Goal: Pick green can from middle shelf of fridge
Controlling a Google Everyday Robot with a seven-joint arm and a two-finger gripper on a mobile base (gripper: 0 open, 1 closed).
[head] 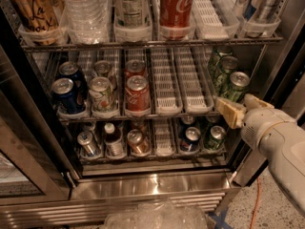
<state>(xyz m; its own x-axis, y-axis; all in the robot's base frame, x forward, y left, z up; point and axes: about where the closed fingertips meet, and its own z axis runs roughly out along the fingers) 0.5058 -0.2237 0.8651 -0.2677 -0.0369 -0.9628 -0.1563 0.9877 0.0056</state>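
Here, green can [237,86] — silver top, yellow-green marks — at middle shelf's [164,112] right, gripper [234,102] beside, fingers [229,112] apart.

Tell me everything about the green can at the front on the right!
The green can is shiny metal, green with paler yellow-green marks and a silver top with a pull tab. It stands upright at the front right end of the middle shelf of the fridge, with more green cans lined up behind it. The gripper sits just in front of it, low down; whether they touch is unclear.
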